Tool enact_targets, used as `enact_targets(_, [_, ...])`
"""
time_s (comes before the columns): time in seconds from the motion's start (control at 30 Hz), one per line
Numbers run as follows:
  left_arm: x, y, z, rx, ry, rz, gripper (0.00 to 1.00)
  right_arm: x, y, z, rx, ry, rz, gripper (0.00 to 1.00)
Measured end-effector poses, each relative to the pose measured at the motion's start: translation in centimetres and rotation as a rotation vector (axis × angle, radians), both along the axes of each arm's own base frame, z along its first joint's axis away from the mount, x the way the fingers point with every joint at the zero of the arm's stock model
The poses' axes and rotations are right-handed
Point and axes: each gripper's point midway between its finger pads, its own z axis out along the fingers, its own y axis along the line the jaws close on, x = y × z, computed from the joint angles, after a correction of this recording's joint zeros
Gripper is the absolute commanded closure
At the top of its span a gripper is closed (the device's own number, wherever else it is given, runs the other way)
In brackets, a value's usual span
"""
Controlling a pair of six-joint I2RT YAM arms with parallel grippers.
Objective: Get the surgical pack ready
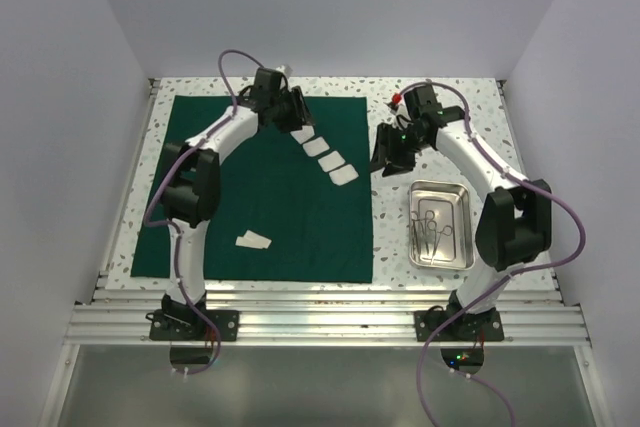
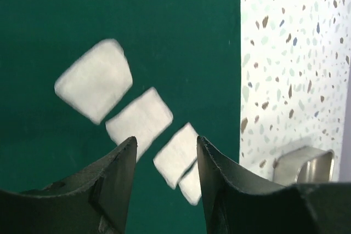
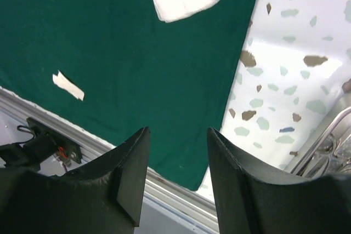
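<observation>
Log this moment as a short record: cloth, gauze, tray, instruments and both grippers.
cloth: dark green, spread flat on the table, left side
gauze squares: four in a diagonal row on the cloth's far right part
white piece: alone on the cloth, front left
steel tray: on the table, right of the cloth
instruments: inside the tray
left gripper: open, empty, above the gauze row
right gripper: open, empty, by the cloth's right edge

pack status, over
Left end effector, right end effector open, empty. Green cloth flat, gauze row on it. Instruments in steel tray. White scrap on cloth.
</observation>
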Motion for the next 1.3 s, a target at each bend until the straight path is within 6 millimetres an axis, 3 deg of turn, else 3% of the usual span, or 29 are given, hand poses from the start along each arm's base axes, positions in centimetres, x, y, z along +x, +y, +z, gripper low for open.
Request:
enact_targets(0.2, [4.4, 0.5, -1.3, 0.099, -0.158, -0.157, 0.47, -2.6, -0.6, -0.5, -0.004, 0.034, 0.003, 0.5])
enact_targets(0.4, [6.7, 3.1, -2.9, 0.18, -0.272, -0.313, 0.46, -5.4, -1.6, -0.8, -0.028, 0.08, 0.006, 0.5])
enact_targets(0.6, [7.1, 4.4, -3.9, 0.151, -0.352, -0.481, 0.48, -6.9, -2.2, -0.9, -0.047, 0.098, 0.003, 0.5])
enact_targets(0.83, [6.5, 3.6, -5.8, 0.098, -0.364, -0.575, 0.52, -7.6, -2.6, -1.6, -0.065, 0.123, -0.001, 0.5])
enact_targets(1.0, [6.2, 3.5, -7.9, 0.176, -0.387, -0.566, 0.51, -8.0, -2.7, -2.1, -0.068, 0.138, -0.001, 0.5])
enact_targets(1.3, [8.0, 2.6, -7.3, 0.3, -0.506, -0.534, 0.51, -8.5, -2.9, -2.7, -0.074, 0.158, 0.0, 0.5])
